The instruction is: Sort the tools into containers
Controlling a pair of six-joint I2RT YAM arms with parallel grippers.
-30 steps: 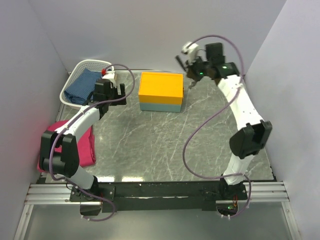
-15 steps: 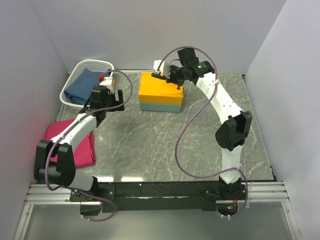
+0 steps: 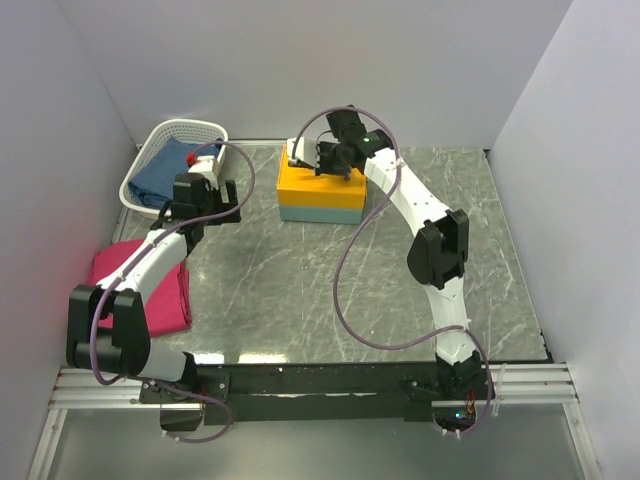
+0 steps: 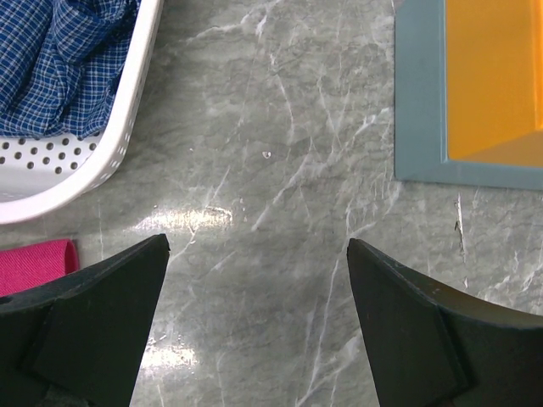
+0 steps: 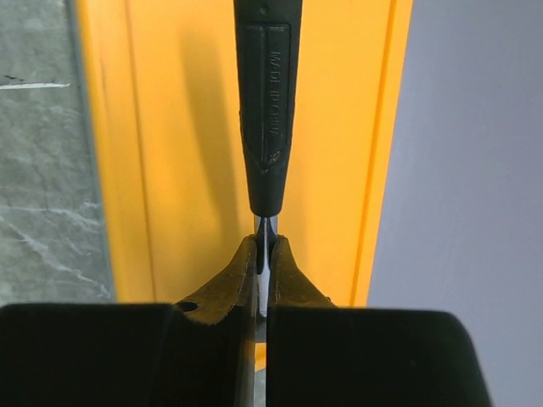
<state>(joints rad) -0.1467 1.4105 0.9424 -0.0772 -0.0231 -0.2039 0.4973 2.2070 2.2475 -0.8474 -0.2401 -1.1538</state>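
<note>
right wrist, screwdriver [image 5: 268,102] in gripper [image 5: 263,253], above box [image 5: 182,127]

Right wrist view: black-handled tool [image 5: 268,110] runs off top edge; its metal end hidden w/in right pincer [image 5: 265,248]. Left wrist view: basket [image 4: 85,170], pink cloth [image 4: 34,263] & box [image 4: 420,102] cropped by frame edges. Top view: tool too small to ID.

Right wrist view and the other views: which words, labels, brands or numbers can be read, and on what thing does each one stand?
Raised lettering along the black-handled tool, which the right gripper clamps by its metal shaft: "MADE IN CHINA".
Yellow-orange box: no text visible.
White basket: no text visible.
No other writing shows in any view.
</note>
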